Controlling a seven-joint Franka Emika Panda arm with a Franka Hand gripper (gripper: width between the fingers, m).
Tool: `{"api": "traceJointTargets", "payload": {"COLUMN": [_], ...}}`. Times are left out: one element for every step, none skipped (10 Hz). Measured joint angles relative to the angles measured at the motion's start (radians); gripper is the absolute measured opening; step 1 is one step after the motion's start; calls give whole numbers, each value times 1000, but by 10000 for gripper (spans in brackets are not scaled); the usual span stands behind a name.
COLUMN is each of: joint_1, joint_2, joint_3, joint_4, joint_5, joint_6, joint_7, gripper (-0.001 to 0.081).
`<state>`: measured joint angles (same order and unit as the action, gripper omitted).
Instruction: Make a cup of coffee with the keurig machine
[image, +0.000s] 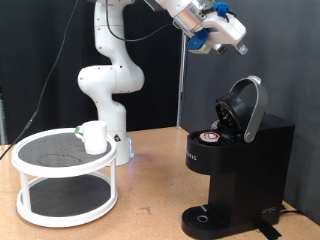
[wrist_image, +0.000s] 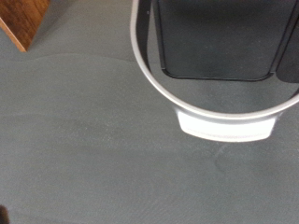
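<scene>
The gripper (image: 222, 38) hangs above the keurig machine (image: 238, 165), directly over its raised lid (image: 246, 105), holding nothing visible; the fingers are wide open.

gripper (image: 236, 42) fingers open, keurig machine (image: 245, 165) base cropped
</scene>
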<state>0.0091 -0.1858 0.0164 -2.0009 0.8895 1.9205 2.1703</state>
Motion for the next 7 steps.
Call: {"api": "traceJointTargets", "payload": {"joint_1": [2,5,11,19,27,34,42], "joint_2": [5,15,31,47,63,77,87], "joint_3": [15,38,66,90,111,134,154], "joint_4": [5,21,42,63,84,103,118], "joint_5": [-6,-34,-69,-91,-104,-114,-124], "joint_6": [14,24,37,42,42,42,42], "joint_7": [29,77,128,160,180,193,202], "gripper": [734,734,734,734,734,734,734]}}
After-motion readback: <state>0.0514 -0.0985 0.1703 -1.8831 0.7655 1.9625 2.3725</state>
